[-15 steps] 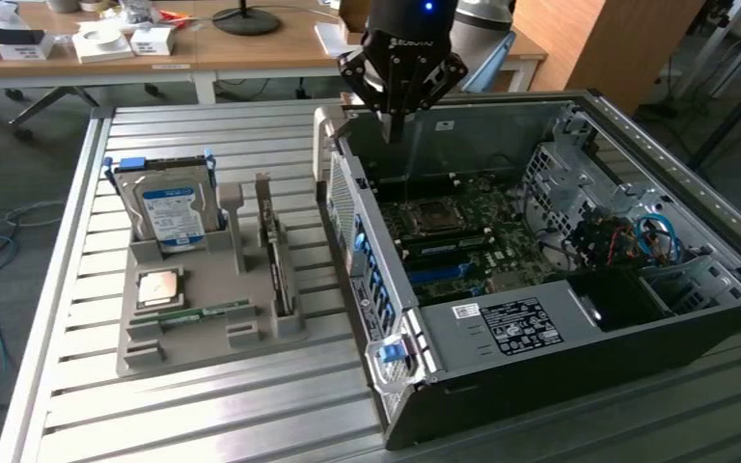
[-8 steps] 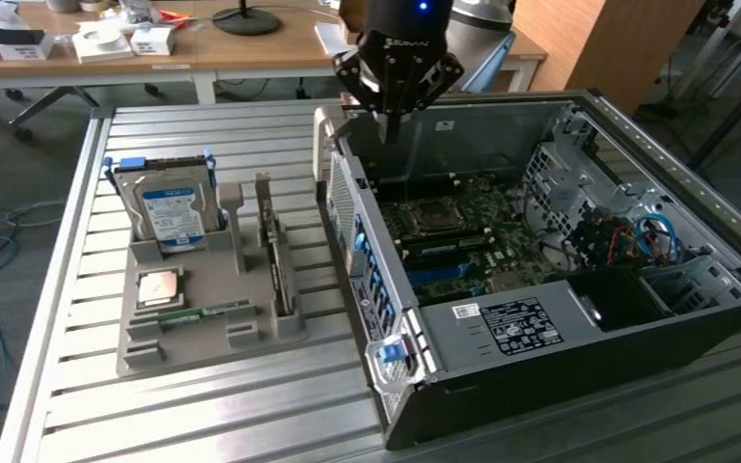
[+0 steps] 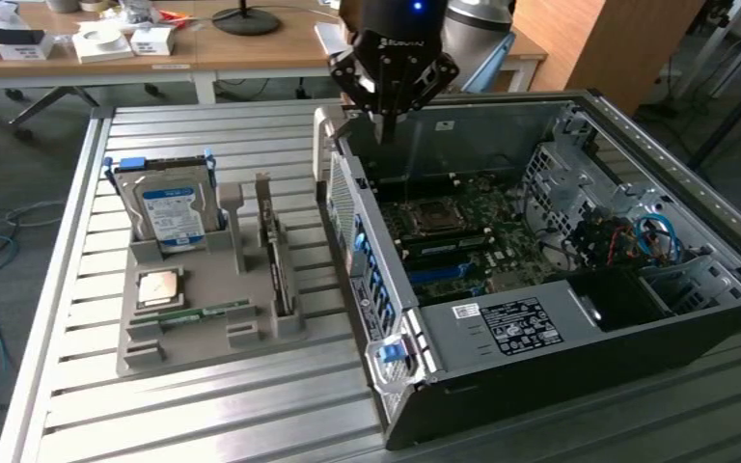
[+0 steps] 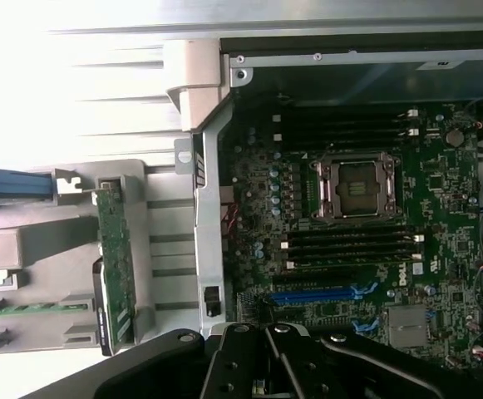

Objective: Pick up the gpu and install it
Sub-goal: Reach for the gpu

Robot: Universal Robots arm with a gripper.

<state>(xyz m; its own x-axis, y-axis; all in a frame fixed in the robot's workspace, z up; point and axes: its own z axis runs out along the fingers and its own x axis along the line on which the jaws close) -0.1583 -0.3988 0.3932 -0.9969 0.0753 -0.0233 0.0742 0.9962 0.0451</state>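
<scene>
The gpu (image 3: 271,249) is a thin dark-green card standing on edge in a slot of the grey holder (image 3: 197,349), at the exterior view's left of the computer case. From the wrist view I see the gpu (image 4: 115,268) edge-on beside the case wall. My gripper (image 3: 384,127) hangs above the inside of the case, well away from the gpu, with its fingers shut and nothing between them. The black gripper (image 4: 266,353) body shows over the motherboard (image 4: 366,249), near a blue expansion slot (image 4: 316,293).
The open computer case (image 3: 679,318) lies on the slatted metal table (image 3: 216,424). The holder also carries a hard drive (image 3: 171,214), a processor chip (image 3: 158,286) and a memory stick (image 3: 201,312). A desk (image 3: 216,53) with boxes stands behind.
</scene>
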